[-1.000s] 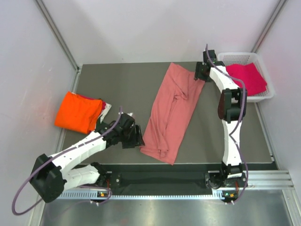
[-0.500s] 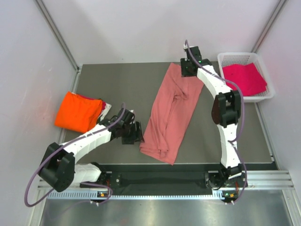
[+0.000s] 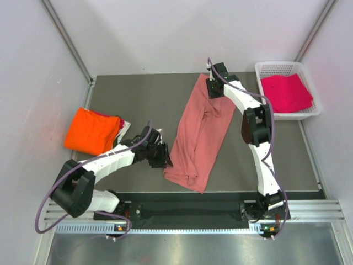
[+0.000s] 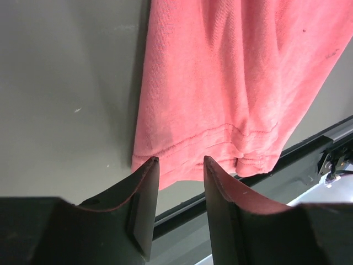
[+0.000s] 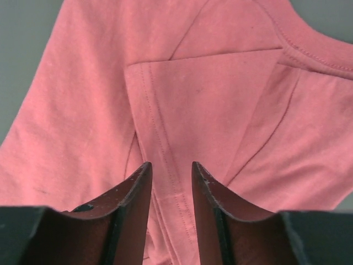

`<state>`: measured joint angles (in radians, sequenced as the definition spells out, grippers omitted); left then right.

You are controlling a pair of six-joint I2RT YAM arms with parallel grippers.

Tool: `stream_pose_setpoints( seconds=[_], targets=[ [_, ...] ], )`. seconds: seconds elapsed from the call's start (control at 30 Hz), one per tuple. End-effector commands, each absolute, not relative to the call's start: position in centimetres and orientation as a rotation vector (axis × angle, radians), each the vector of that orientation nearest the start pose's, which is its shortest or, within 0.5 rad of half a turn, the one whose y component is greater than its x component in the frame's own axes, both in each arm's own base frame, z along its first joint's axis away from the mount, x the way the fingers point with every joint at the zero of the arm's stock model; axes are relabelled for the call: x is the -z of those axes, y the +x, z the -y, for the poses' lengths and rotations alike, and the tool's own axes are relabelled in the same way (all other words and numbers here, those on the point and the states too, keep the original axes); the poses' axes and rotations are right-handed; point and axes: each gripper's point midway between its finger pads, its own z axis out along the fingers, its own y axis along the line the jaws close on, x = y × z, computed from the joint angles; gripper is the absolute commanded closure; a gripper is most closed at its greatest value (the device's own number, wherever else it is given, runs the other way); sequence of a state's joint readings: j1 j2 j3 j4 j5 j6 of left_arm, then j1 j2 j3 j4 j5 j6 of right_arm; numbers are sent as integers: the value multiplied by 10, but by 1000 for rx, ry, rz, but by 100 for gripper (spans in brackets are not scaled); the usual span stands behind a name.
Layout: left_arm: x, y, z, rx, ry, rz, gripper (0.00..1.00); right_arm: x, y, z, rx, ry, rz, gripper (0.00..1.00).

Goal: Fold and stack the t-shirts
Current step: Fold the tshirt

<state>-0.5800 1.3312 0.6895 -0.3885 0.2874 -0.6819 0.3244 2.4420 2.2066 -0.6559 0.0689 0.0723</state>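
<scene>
Right pincer (image 5: 171,165) slid over salmon shirt (image 3: 201,127), folded lengthwise; left pincer (image 4: 181,160) at hem; both parted.

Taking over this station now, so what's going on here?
Two robot arms are working on a salmon-pink cloth t-shirt lying folded lengthwise on the grey table. The left hand is at its near hem corner and the right hand is over its collar end. Both have jaws apart, nothing gripped. A folded bright orange cloth t-shirt lies at the left, and a magenta cloth t-shirt is in the white plastic mesh basket, far right.

White mesh basket (image 3: 274,68) at far-R corner of grey table (image 3: 138,96)
</scene>
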Motion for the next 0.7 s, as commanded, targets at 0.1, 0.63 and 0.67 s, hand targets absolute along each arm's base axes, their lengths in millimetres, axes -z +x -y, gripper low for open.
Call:
stream_pose_setpoints(
  seconds=[0.1, 0.63, 0.67],
  targets=[
    [-47, 196, 226, 843, -17, -2757, 60, -79, 574, -202, -104, -363, -2392, 66],
    [-32, 191, 199, 656, -23, -2787, 100, -42, 568, -203, -47, -394, -2450, 84],
    [-30, 189, 197, 654, -25, -2795, 100, -43, 569, -203, -47, -389, -2447, 92]
  ],
)
